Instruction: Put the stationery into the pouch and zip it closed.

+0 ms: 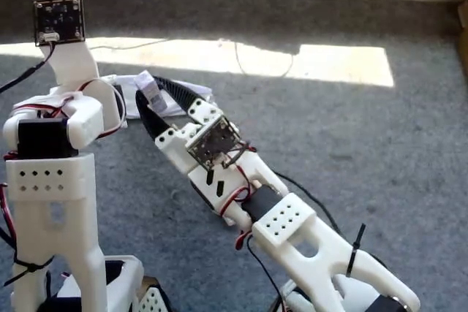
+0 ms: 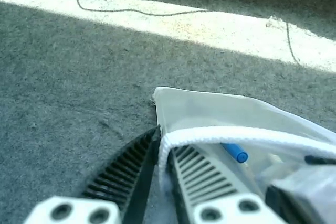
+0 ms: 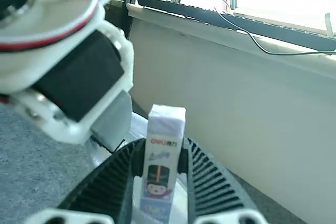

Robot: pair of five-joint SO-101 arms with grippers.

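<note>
Eraser is pinched upright in the right gripper, close by the pouch; the left gripper is clamped on the pouch's rim. Better to lower it well inside the mouth before letting go.

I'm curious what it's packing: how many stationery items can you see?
2. An eraser is clamped in the right pincer; a blue pen lies inside the pouch, whose rim the left pincer grips. More may be hidden inside.
</note>
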